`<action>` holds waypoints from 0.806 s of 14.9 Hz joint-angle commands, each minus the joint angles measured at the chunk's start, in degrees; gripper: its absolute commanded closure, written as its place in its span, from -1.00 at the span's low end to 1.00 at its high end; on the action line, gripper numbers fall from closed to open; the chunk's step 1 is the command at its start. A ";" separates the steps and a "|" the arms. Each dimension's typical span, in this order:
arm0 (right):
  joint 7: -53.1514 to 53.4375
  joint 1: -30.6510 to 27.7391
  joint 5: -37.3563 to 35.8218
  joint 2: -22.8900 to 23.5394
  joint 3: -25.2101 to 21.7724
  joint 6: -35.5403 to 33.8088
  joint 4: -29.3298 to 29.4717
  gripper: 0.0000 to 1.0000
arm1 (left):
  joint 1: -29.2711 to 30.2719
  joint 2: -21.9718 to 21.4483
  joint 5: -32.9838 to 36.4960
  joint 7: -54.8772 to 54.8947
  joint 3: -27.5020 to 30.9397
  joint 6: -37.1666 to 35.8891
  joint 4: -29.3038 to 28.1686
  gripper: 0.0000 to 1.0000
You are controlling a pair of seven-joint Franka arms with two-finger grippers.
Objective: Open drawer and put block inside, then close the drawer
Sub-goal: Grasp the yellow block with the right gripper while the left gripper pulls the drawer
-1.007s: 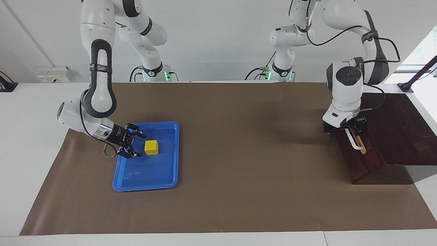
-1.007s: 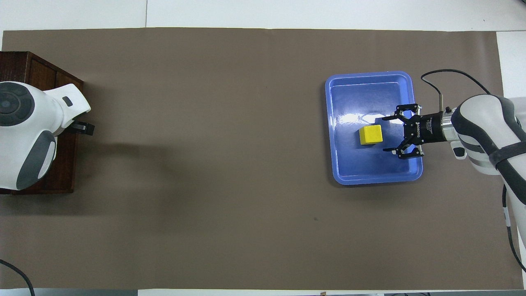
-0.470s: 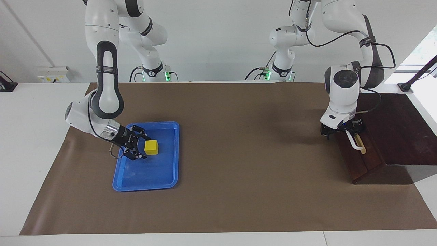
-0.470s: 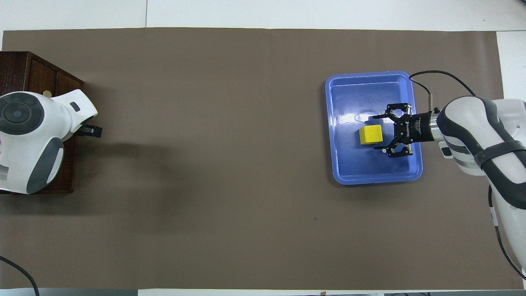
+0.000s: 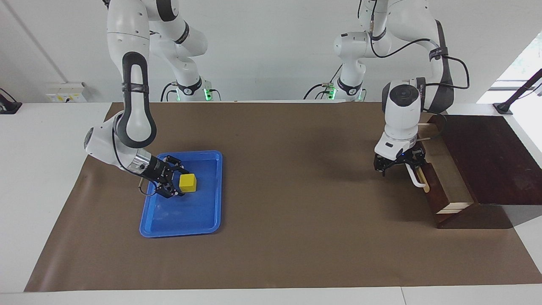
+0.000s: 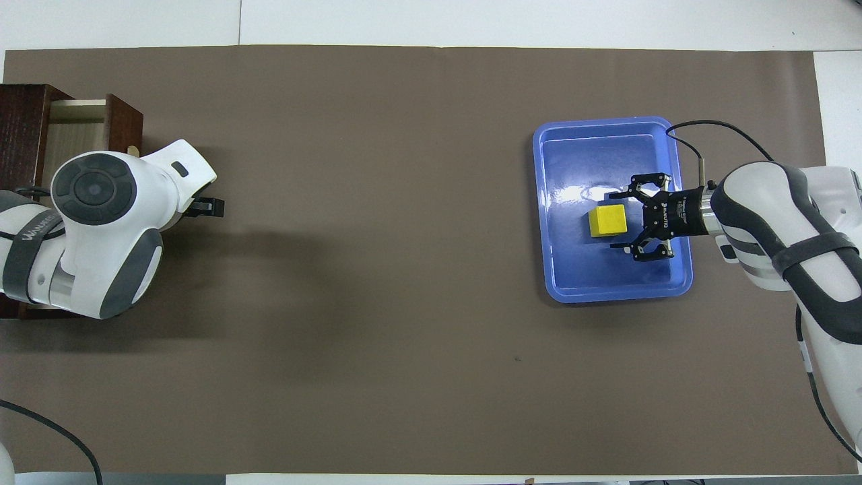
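Note:
The drawer (image 5: 437, 195) stands partly pulled out of its dark wooden box (image 5: 491, 156), and its pale interior (image 6: 71, 135) shows. My left gripper (image 5: 399, 164) is open at the end of the white bar handle (image 5: 417, 178) nearer to the robots; how it touches the handle is hidden. The yellow block (image 5: 187, 182) sits in the blue tray (image 5: 199, 222). My right gripper (image 5: 182, 183) is low in the tray and open. One fingertip is on each side of the block (image 6: 607, 221), at its face toward the right arm's end.
A brown mat (image 5: 288, 237) covers the table between the tray (image 6: 606, 286) and the wooden box. White table shows past the mat's edges. A cable loops from the right wrist over the tray's rim.
The drawer has slid out toward the middle of the table, along with my left gripper. My right gripper has moved in around the block and narrowed slightly.

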 commanded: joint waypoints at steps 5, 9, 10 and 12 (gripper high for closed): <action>-5.84 -0.77 1.86 -0.40 0.23 1.47 -1.66 -0.44 | -4.79 0.48 -4.91 -2.99 0.42 0.04 0.43 -1.00; -7.86 -0.42 1.86 -0.40 0.14 1.55 -1.58 1.00 | -5.85 0.57 -5.54 -3.79 0.42 -0.66 1.14 -1.00; -7.69 -0.50 1.77 -0.31 0.14 1.38 -1.40 1.00 | -5.67 0.49 -5.54 -3.79 0.42 -1.27 1.22 -1.00; -7.60 -0.50 1.77 -0.31 0.14 0.94 -0.96 1.00 | -5.32 0.66 -5.54 -3.70 0.42 -2.85 2.27 -1.00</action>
